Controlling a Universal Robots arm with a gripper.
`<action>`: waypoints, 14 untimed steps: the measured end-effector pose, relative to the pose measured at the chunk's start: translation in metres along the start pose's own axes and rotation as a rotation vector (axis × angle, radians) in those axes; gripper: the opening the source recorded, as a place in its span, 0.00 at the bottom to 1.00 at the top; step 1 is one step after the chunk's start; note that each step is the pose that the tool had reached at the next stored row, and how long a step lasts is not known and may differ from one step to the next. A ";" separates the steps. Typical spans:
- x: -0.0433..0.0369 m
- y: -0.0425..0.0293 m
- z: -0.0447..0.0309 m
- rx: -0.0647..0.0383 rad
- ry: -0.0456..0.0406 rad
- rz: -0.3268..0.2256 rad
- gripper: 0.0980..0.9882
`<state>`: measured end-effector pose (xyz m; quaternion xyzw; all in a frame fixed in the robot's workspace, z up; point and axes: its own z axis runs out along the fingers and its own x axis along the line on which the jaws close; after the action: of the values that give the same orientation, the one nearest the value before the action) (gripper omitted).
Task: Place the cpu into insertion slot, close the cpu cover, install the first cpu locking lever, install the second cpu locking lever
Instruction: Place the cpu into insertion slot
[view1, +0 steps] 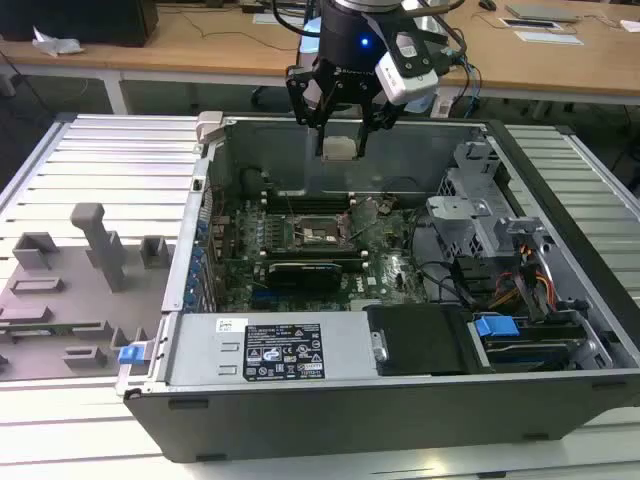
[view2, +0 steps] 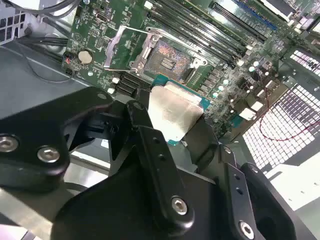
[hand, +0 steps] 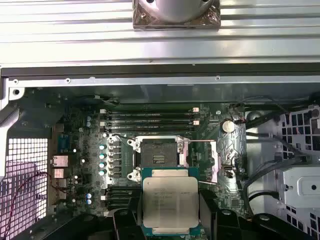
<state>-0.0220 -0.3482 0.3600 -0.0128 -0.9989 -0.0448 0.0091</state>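
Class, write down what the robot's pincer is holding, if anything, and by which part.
The pincer holds the small flat square silver-grey metal-topped cpu by two opposite side edges, leaving its top face bare.

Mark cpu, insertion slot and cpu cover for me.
cpu (hand: 170, 202), first wrist view, middle of its metal top.
insertion slot (hand: 159, 152), first wrist view, dark contact field.
cpu cover (view2: 114, 50), second wrist view, side rail of the raised frame.
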 end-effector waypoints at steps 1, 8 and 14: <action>0.0000 0.0000 0.0000 0.000 0.0000 0.000 0.50; -0.0002 -0.0007 0.0080 0.000 0.0000 0.000 0.50; -0.0005 -0.0023 0.0257 0.000 -0.0001 0.000 0.50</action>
<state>-0.0220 -0.3482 0.3342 -0.0128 -0.9989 -0.0446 0.0091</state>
